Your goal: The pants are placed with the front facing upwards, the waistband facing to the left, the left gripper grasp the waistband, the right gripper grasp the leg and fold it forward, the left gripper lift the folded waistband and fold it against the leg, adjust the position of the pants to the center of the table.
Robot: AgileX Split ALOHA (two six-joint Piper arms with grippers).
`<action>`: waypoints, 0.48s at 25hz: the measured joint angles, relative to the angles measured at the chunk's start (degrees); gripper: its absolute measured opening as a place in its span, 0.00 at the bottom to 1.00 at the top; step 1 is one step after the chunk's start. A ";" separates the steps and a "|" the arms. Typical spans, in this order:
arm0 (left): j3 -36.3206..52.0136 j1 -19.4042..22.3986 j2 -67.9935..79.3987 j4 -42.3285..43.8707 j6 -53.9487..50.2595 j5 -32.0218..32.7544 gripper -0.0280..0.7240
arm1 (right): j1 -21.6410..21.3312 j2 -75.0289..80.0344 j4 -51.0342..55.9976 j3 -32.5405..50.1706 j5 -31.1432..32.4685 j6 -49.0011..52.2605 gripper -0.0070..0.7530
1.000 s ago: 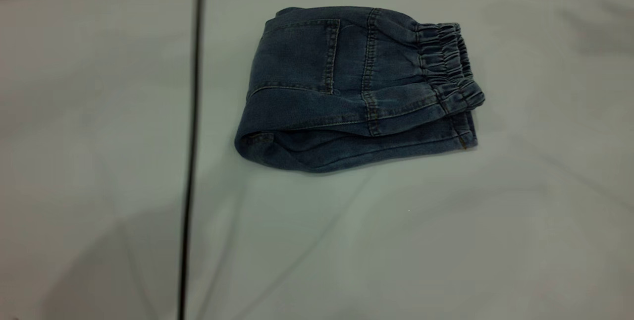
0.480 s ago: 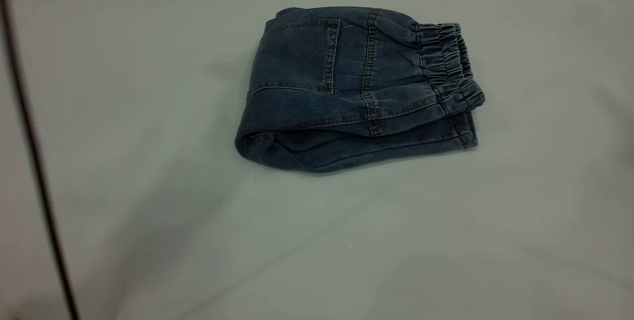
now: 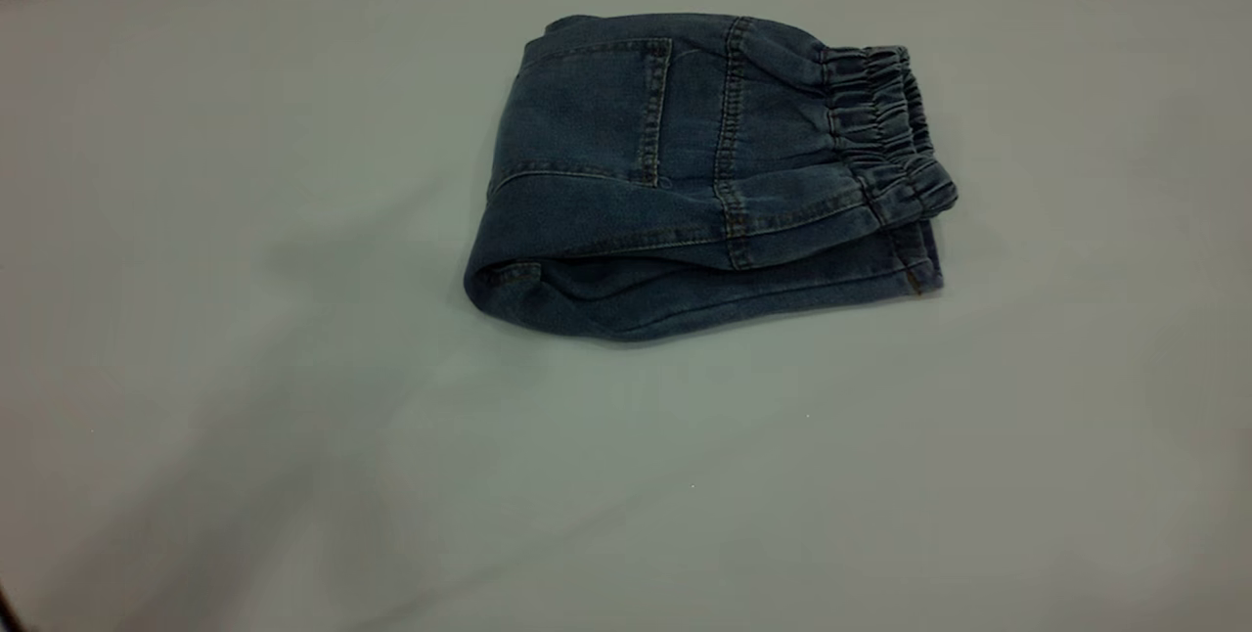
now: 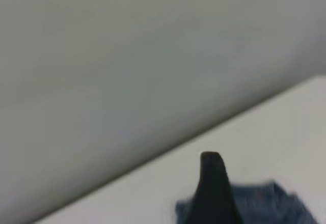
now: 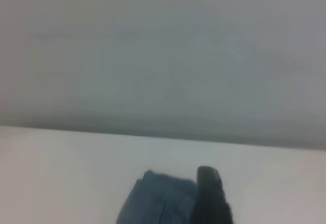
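Pants (image 3: 706, 177) lie folded into a compact bundle on the tabletop (image 3: 196, 221), toward far side, roughly mid-width. Waistband (image 3: 885, 128) sits at the bundle's right end, back patch pocket (image 3: 592, 109) facing up, hem of the leg (image 3: 915, 265) peeking out under it. Both tools off the cloth, holding nothing: left tool (image 4: 214, 193) and right tool (image 5: 210, 196) each show one dark fingertip w/ pants beyond; can't tell how far open either is.

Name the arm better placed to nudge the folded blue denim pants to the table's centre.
Right, marginally. The folded blue denim pants lie right of the white table's centre; both the left gripper and right gripper sit outside the exterior view.
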 joint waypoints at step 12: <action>40.17 0.00 -29.40 -5.83 0.19 -0.14 0.68 | 0.00 -24.39 -1.70 23.85 -0.01 -0.45 0.58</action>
